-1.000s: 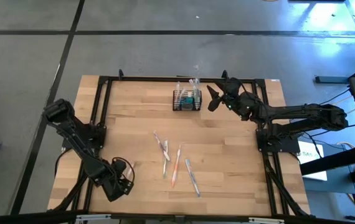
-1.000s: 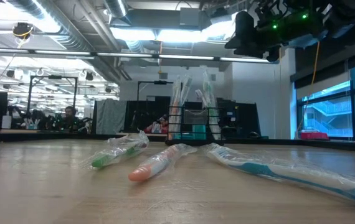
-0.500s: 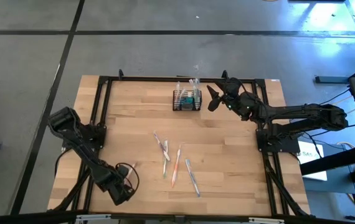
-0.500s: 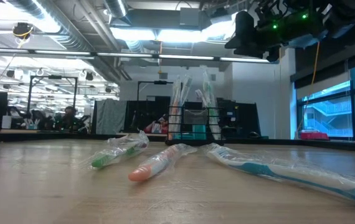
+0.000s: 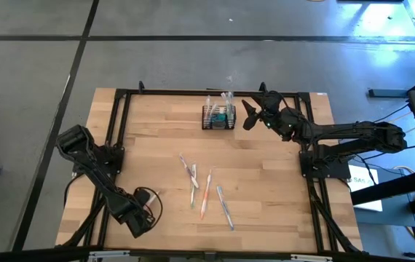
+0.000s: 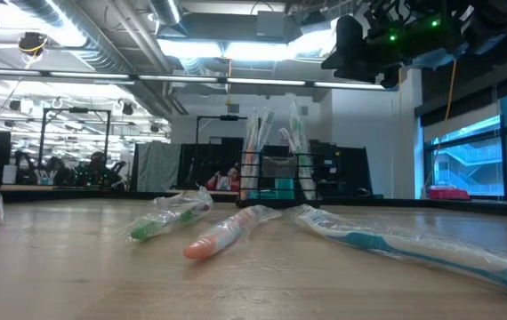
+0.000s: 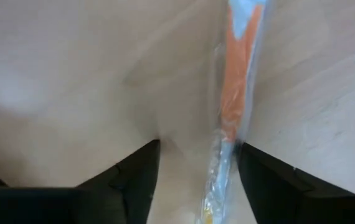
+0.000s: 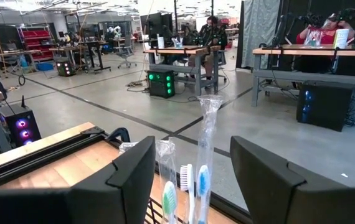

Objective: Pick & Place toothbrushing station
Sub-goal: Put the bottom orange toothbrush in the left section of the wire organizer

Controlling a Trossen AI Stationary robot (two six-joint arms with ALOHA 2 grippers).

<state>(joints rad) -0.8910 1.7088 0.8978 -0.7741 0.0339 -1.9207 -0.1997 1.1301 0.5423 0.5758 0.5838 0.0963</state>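
Observation:
The toothbrushing station, a small black wire-mesh caddy (image 5: 218, 116) with wrapped toothbrushes standing in it, stands on its base at the table's far middle; it also shows in the low view (image 6: 276, 178). My right gripper (image 5: 250, 115) hangs open in the air just right of the caddy, above it (image 6: 351, 49); its wrist view (image 8: 193, 168) looks over the brush heads (image 8: 201, 180). My left gripper (image 5: 143, 207) is open, low at the table's near-left. A wrapped orange toothbrush (image 7: 235, 93) lies on the wood between its fingers (image 7: 196, 162), close to one finger (image 7: 271, 180); touching or not, I cannot tell.
Four wrapped toothbrushes lie on the table's middle: a purple one (image 5: 189, 171) and a green one, crossed, an orange one (image 5: 206, 195) and a teal one (image 5: 224, 207). A black frame (image 5: 120, 94) runs around the tabletop. Bare wood lies between the caddy and the loose brushes.
My left arm has shifted a little at the table's near-left corner, and the wrapped orange toothbrush at the low view's left edge has moved slightly. My right gripper has kept still.

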